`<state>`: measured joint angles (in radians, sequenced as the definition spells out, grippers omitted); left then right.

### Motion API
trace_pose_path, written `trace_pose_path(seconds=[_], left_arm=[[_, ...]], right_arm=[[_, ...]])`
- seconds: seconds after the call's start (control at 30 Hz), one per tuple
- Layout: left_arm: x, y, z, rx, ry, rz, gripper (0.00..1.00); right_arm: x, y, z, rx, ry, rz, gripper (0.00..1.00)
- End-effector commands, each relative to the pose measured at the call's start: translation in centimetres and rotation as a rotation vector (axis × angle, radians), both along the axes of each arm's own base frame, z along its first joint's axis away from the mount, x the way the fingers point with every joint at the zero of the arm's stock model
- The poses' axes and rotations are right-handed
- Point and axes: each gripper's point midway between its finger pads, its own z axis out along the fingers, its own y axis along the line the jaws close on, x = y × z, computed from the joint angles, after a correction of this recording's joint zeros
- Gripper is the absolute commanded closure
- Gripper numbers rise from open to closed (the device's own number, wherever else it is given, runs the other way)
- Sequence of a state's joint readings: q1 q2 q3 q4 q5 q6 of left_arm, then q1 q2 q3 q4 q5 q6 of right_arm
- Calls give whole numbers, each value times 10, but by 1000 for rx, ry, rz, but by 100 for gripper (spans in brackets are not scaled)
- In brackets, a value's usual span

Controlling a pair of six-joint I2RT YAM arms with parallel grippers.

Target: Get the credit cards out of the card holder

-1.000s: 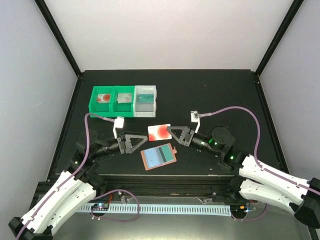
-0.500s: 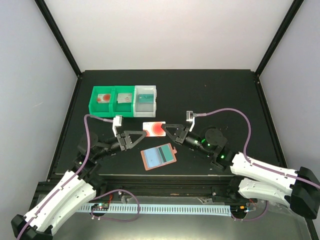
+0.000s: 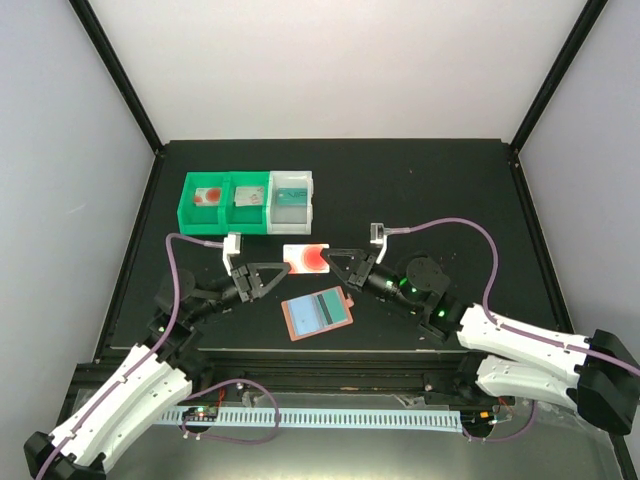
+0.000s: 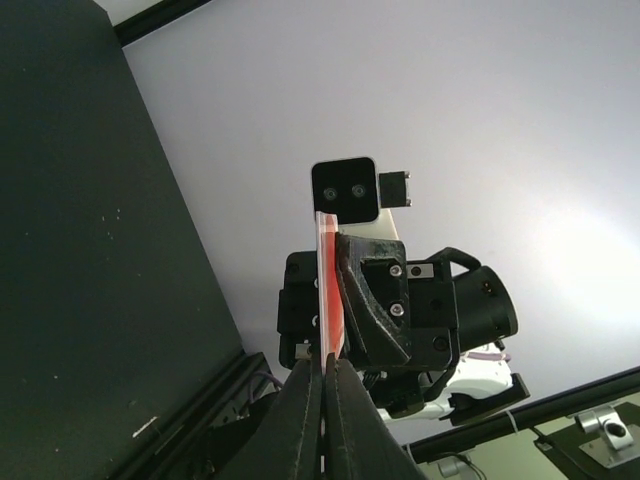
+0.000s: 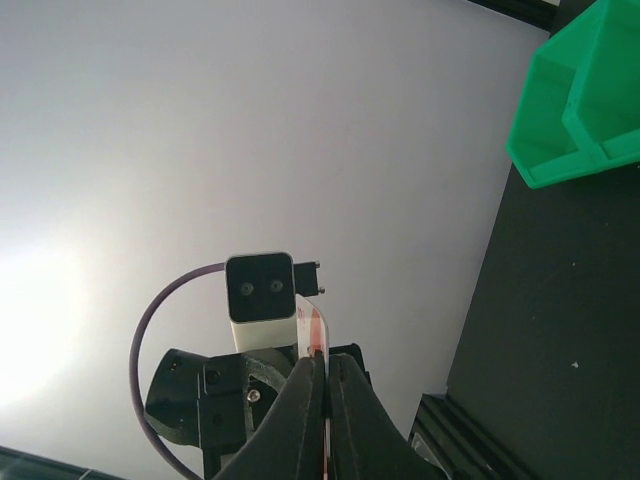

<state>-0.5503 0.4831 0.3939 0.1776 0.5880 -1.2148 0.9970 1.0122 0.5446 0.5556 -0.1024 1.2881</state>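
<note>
A white credit card with a red disc (image 3: 306, 258) hangs in the air above the table, pinched from both sides. My left gripper (image 3: 288, 265) is shut on its left edge and my right gripper (image 3: 331, 256) is shut on its right edge. The left wrist view shows the card (image 4: 327, 290) edge-on, rising from my left gripper (image 4: 325, 366). Seen from the right wrist, the card (image 5: 315, 325) sticks up from my right gripper (image 5: 323, 360). The salmon-pink card holder (image 3: 293, 324) lies flat on the table below, with a teal striped card (image 3: 322, 307) in its pocket.
A green two-compartment bin (image 3: 225, 203) and a white bin (image 3: 291, 200) stand at the back left, each with a card inside. The black table (image 3: 450, 190) is walled by pale panels. Each arm's cable loops above its wrist.
My right arm carried the white card leftward to the left gripper. My left gripper closed from wide open onto the card's left edge.
</note>
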Motion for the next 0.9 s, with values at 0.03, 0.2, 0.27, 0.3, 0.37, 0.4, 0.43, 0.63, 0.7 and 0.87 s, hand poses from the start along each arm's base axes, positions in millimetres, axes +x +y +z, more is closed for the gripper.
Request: trace_pose_path(seconds=[0.03,0.2,0.27,0.3,0.37,0.4,0.43,0.63,0.7,0.87], left_arm=[[-2,3,10,16,-67,15,98],[-4,1,20,89,-137,1,99],[-3,-3,23,128,-150,-19,98],[-2,-5,22,147,-155,-28,98],[-1,-8,22,187,-160,-48,98],[1,-9,21,218,-171,-54,98],[2,-9,21,242,-163,-59,98],[20,-7,12,406,-165,-79,98],[30,-3,7,439,-136,-81,98],[66,29,-14,565,-35,-3,94]], right_arm=[[-3,0,-1,2,-14,4,91],[-8,-4,-14,-30,-11,16,72],[-10,-9,-16,-32,-21,12,62],[-11,-10,-17,-43,-33,11,55],[-15,-14,-17,-70,-64,14,46],[-16,-17,-18,-90,-81,13,42],[-17,-20,-19,-108,-93,8,35],[-29,-38,-28,-185,-143,9,6],[-34,-41,-30,-193,-155,23,0],[-41,-51,-30,-204,-185,24,0]])
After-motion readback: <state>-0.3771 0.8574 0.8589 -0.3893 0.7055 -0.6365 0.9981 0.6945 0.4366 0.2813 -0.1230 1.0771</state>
